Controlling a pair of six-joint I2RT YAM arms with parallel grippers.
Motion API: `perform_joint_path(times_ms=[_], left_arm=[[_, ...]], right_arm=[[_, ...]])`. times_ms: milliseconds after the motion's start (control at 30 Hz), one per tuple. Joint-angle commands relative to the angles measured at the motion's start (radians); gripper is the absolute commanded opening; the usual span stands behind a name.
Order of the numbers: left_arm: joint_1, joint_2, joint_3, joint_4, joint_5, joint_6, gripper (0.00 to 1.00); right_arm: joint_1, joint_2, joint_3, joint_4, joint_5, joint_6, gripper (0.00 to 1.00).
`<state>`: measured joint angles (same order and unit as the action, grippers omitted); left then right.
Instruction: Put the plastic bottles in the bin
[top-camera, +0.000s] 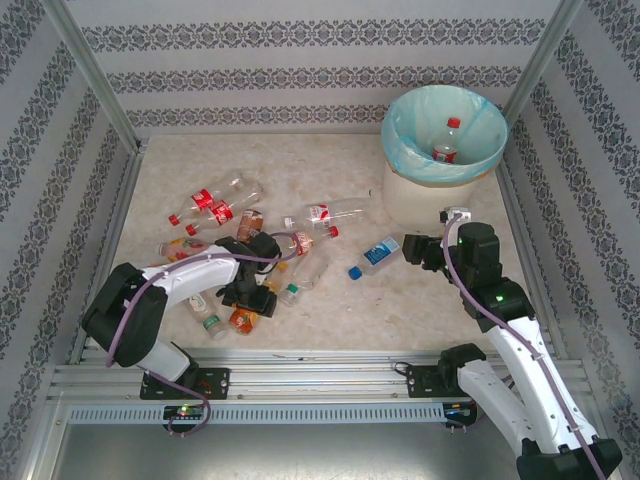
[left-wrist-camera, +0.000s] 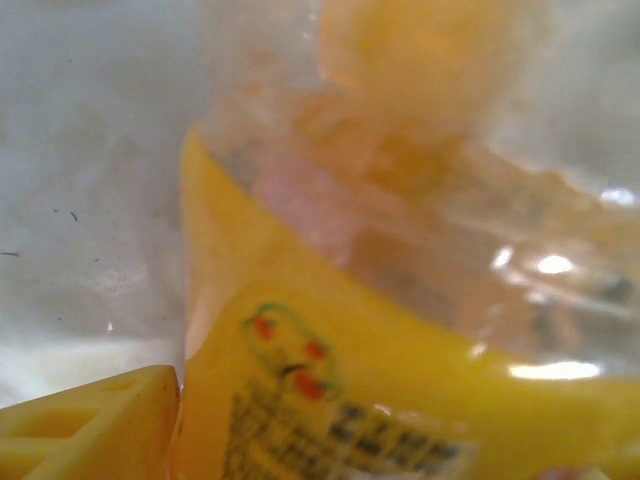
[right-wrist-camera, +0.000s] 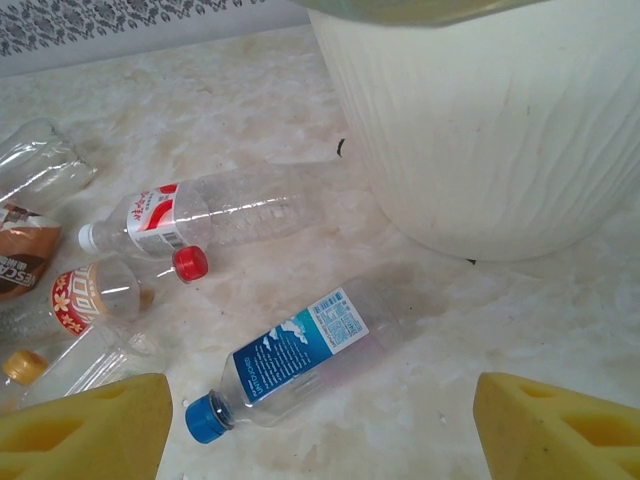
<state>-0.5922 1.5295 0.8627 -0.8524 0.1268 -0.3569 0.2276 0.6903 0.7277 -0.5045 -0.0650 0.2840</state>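
Right gripper spread wide, empty, above blue-label bottle near bin. Left gripper low among bottles, against yellow-label bottle; grip unclear.

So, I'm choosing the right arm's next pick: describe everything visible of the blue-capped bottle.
The blue-capped bottle is small, clear plastic, blue-and-white label, cap on. It looks empty and lies on its side on the marbled table, cap toward the near edge, base near the bin but apart. Only the table touches it.
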Motion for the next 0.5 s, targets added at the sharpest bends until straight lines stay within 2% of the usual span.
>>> perform_joint_path(times_ms=[0,167,467], left_arm=[[-0.015,0.007,0.010,0.012,0.019,0.036,0.66],[-0.023,-0.039,0.020,0.004,0.021,0.036,0.56],[-0.023,-0.105,0.078,-0.063,0.000,-0.007,0.53]], right_arm=[[0.011,-0.005,0.002,0.000,0.017,-0.016,0.79],[0.013,-0.020,0.004,-0.005,0.018,-0.011,0.79],[0.013,-0.024,0.031,-0.021,0.001,-0.011,0.78]])
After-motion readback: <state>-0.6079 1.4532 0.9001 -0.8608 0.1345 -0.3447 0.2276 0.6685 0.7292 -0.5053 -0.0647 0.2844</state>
